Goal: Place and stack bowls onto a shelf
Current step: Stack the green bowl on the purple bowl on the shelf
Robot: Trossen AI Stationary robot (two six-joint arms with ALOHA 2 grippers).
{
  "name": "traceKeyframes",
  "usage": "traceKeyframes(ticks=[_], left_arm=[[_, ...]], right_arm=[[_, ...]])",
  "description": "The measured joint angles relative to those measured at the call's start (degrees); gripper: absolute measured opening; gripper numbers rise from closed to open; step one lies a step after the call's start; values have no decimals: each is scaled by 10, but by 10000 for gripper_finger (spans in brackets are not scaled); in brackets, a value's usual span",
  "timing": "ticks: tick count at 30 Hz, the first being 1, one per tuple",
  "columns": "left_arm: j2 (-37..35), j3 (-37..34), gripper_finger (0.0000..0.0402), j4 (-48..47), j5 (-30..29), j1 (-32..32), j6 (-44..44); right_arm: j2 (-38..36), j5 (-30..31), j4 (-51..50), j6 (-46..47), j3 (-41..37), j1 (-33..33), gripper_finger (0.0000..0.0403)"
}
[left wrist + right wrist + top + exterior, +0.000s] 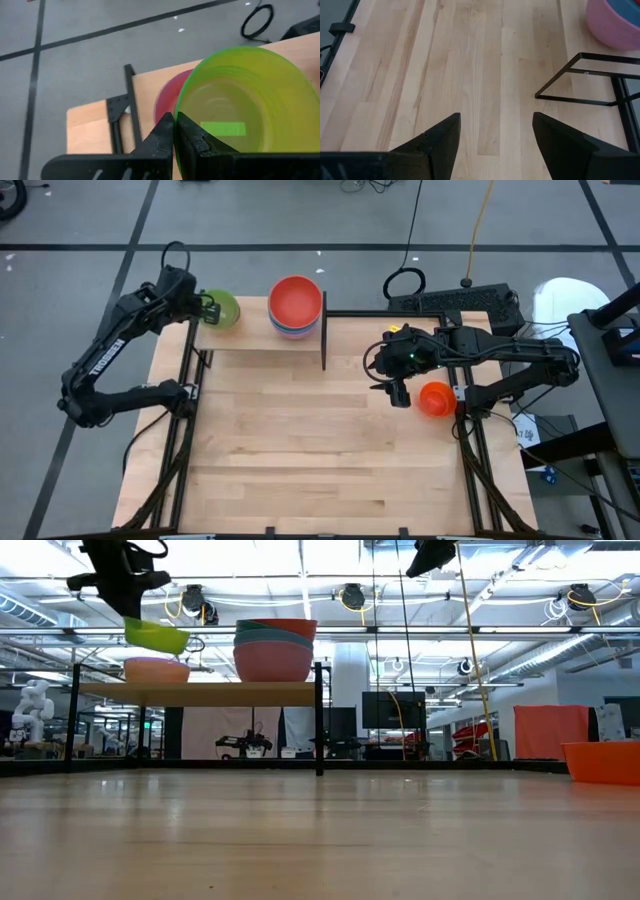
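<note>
The left tool (210, 308), upper left, grips the green bowl (222, 308) right above the pink bowl (156, 669) on the shelf (200, 693); the right tool (495, 137) hangs open

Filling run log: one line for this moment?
left gripper: holds green plastic bowl over shelf | right gripper: open, idle | orange plastic bowl: on table

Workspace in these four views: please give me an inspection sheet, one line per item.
Surface: light-wood tabletop, bare in the middle.
Job's things: stack of large bowls, red on top, on the shelf; green bowl held above a pink bowl there; orange bowl on the table's right edge.
Clutter: nothing seen.
Grippers: left gripper shut on the green bowl's rim; right gripper open, empty.
Cables: black loop on the floor.
Surroundings: keyboard behind the table.
</note>
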Motion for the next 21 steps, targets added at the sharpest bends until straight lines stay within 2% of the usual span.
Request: traceKeyframes(ticks=[8,15,21], left_arm=[[12,0,6,-24,-10,4,7],[12,0,48,-28,-14,4,11],[13,0,57,-28,-17,4,11]], right_arm=[[0,0,2,0,0,0,240],[0,0,2,-1,0,0,240],[0,0,2,-1,0,0,240]])
